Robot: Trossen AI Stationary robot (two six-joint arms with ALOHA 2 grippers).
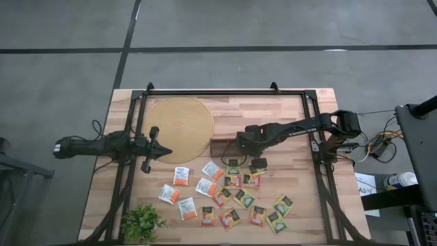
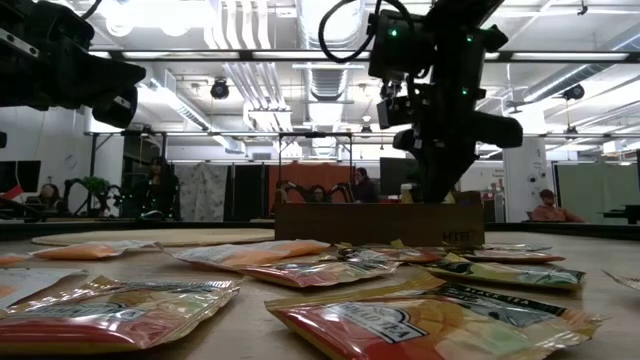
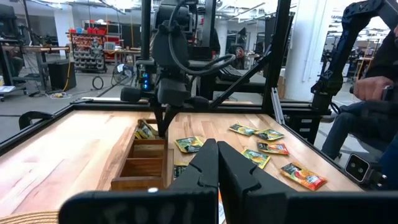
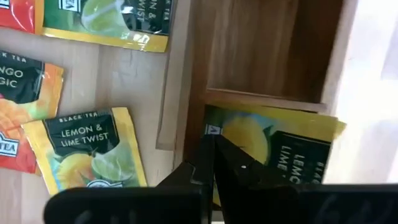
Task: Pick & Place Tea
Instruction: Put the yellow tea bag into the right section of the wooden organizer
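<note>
Sachet [image 4: 273,149] lying below right gripper's closed, empty fingers, inside tray [image 4: 261,50] compartment, long axis across it. Loose tea [image 1: 232,198] just beside; left gripper [image 1: 164,151] shut, farther off.

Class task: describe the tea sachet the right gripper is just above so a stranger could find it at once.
Find the brown wooden tray mid-table. Over its end compartment, the right gripper is shut, empty, just above a green-and-yellow lemon sachet. Unlike the loose sachets lying flat on the table, it rests inside the tray.
</note>
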